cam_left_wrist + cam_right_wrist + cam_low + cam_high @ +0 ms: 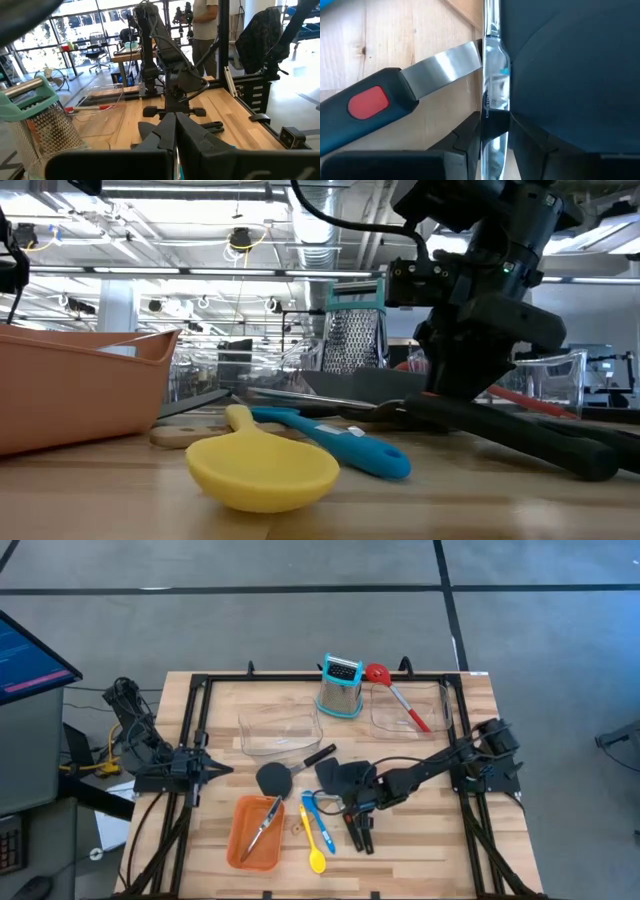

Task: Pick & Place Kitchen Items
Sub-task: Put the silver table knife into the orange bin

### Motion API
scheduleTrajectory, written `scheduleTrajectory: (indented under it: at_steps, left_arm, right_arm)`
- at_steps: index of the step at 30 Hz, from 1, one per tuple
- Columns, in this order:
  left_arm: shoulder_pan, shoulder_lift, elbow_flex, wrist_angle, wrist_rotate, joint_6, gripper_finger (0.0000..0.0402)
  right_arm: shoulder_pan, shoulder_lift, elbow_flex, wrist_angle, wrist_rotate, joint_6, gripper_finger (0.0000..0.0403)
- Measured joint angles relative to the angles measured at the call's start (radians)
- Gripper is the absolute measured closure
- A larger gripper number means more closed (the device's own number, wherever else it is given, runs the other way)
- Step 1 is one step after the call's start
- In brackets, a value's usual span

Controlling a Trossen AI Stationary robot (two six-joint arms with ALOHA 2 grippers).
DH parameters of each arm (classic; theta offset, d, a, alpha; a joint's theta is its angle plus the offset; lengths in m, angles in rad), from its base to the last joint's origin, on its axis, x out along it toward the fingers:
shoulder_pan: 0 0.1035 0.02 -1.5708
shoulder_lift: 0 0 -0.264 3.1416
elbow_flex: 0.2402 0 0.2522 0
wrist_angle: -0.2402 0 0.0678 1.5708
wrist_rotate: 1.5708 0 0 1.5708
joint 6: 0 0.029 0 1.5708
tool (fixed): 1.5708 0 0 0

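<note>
My right gripper (pixel 352 802) reaches to the table's middle and is closing on a steel knife next to steel tongs (pixel 360 832) with black handles and a red lock button (pixel 367 102). Beside it lie a black spatula head (pixel 340 778), a round black spatula (pixel 272 778), a blue spoon (pixel 318 820) and a yellow spoon (pixel 316 858); all lie flat on the wood. A red slotted spoon (pixel 395 695) leans in a clear bin (pixel 410 712). My left gripper (pixel 222 769) is shut and empty at the table's left edge. My right gripper has the steel knife between its two fingers (pixel 530 145), seen in the right wrist view. The fingers come from above, slanting down from the table's right. The black handles (pixel 530 440) stretch low along the table; whether they rest on it I cannot tell.
An orange tray (pixel 240 840) at the near left holds a thin steel utensil (pixel 265 825). A second clear bin (pixel 278 732) and a teal-framed grater (pixel 340 687) stand at the back. A black frame runs around the table. A person stands beyond the table (pixel 205 25).
</note>
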Motion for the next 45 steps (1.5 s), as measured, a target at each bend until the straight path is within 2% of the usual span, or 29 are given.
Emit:
scheduleTrajectory:
  at_steps: [7, 16, 25, 37, 45]
  left_arm:
    - [0.000, 0.025, 0.000, 0.000, 0.000, -0.003, 0.0401]
    - [0.000, 0.062, 0.000, 0.000, 0.000, -0.003, 0.0401]
    - [0.000, 0.063, 0.000, 0.005, 0.000, -0.003, 0.0401]
    - [0.000, 0.063, 0.000, 0.016, 0.000, -0.010, 0.0401]
    - [0.000, 0.066, 0.000, 0.021, 0.000, -0.015, 0.0401]
  right_arm:
    - [-0.002, 0.001, -0.001, 0.001, 0.003, 0.000, 0.0316]
    - [-0.004, -0.005, 0.012, -0.017, 0.005, 0.001, 0.0397]
    - [0.012, 0.003, 0.126, -0.177, 0.023, -0.047, 0.0401]
    - [0.024, -0.001, 0.234, -0.307, 0.078, -0.106, 0.0402]
    - [0.006, -0.106, 0.239, -0.417, 0.144, -0.169, 0.0402]
